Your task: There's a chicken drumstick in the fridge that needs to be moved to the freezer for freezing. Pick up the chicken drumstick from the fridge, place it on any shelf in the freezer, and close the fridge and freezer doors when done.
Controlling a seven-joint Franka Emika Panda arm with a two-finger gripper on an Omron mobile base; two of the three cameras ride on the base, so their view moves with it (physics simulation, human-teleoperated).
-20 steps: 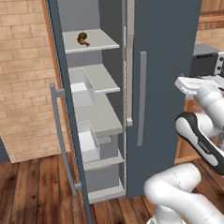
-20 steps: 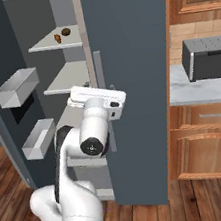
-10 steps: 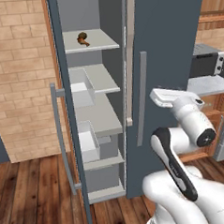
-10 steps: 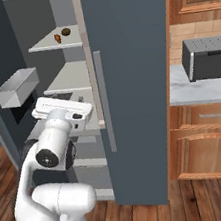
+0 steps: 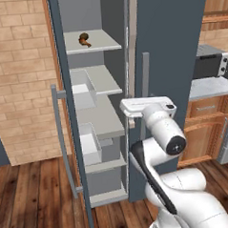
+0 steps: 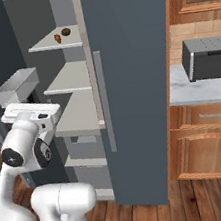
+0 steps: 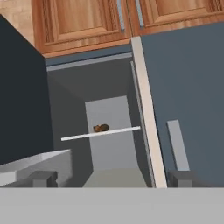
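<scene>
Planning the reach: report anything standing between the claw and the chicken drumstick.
Nothing visible does. The chicken drumstick lies on the top shelf beside a dark lump; the open claw faces it across free space.

I can read no text, label, brand or number anywhere around me; every surface I see is plain and bears no sign.
</scene>
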